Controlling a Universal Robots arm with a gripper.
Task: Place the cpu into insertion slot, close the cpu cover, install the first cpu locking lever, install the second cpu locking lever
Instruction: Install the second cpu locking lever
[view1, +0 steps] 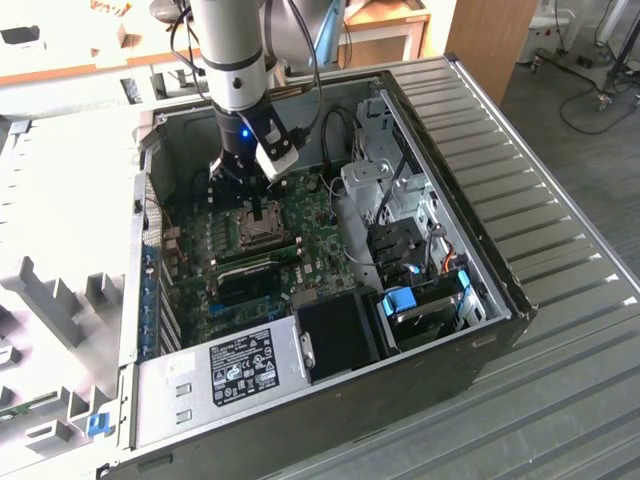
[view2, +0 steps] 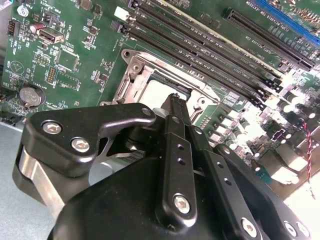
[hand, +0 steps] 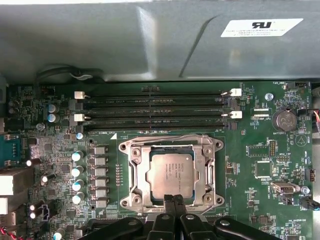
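The cpu (hand: 172, 174) lies flat in the insertion slot (hand: 131, 200) on the green board, its dull silver top showing. The cpu cover (hand: 141, 175), a silvery frame, lies down around the chip. A thin wire lever (hand: 165, 137) runs along the socket's edge nearest the grey case wall. My gripper (hand: 173, 198) is shut, its black fingertips together at the socket's edge farthest from the grey case wall, with nothing visible between them. In the second wrist view the fingertips (view2: 176, 100) sit right at the cover's rim (view2: 135, 80), beside the cpu (view2: 159, 91). In the exterior view my gripper (view1: 256, 208) hangs just over the socket (view1: 262, 235).
Long memory slots (hand: 155, 107) run beside the socket, with the grey case wall (hand: 150, 40) behind them. A row of capacitors (hand: 77, 170) and a coin battery (hand: 286, 120) flank the socket. A power supply (view1: 240, 370), a black shroud (view1: 340, 335) and drive bays (view1: 400, 300) crowd the case.
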